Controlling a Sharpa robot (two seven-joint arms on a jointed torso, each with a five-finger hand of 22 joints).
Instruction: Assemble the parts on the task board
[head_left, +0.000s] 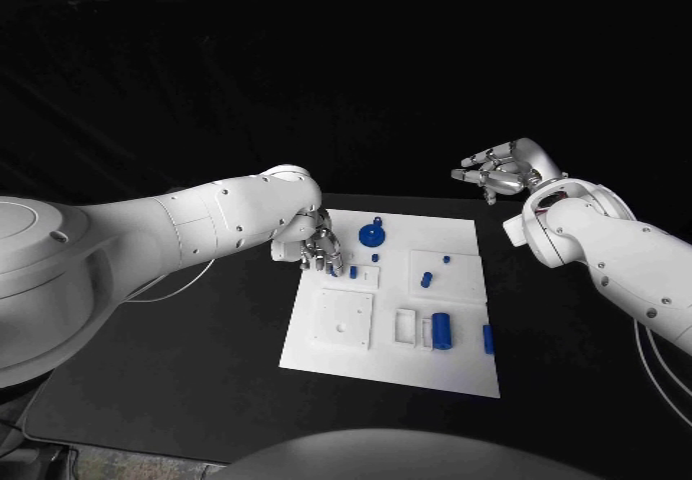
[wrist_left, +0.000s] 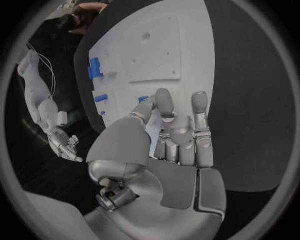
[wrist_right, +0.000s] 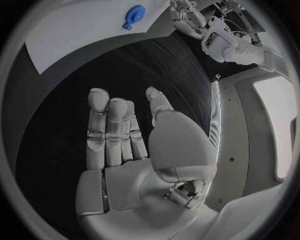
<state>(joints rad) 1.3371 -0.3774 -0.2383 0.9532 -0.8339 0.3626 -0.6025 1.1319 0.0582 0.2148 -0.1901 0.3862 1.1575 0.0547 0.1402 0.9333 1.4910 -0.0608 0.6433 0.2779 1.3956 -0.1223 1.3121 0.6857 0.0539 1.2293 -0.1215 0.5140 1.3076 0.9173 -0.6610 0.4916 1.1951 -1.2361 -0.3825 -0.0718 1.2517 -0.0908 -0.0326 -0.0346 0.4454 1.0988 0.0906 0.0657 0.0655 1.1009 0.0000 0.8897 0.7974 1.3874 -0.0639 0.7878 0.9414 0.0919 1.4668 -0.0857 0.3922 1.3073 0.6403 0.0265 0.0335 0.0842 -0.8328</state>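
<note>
The white task board (head_left: 387, 335) lies in the middle of the black table. On it sit a round blue part with a knob (head_left: 372, 236), small blue pegs (head_left: 427, 279), a blue cylinder (head_left: 441, 330) and a blue bar (head_left: 489, 339). My left hand (head_left: 317, 245) hovers over the board's far left corner, fingers pointing down and curled nearly shut; a small blue part (head_left: 352, 271) lies just by the fingertips. In the left wrist view the left hand (wrist_left: 178, 135) reaches over the board (wrist_left: 187, 40), with a blue piece (wrist_left: 142, 99) at the thumb tip. My right hand (head_left: 502, 170) is raised past the far right corner, holding nothing.
A raised square block (head_left: 346, 318) and slots (head_left: 405, 326) sit at the board's near left. In the right wrist view the right hand (wrist_right: 131, 145) is flat above bare black table, the board's corner (wrist_right: 75, 35) and round part (wrist_right: 134, 16) beyond it.
</note>
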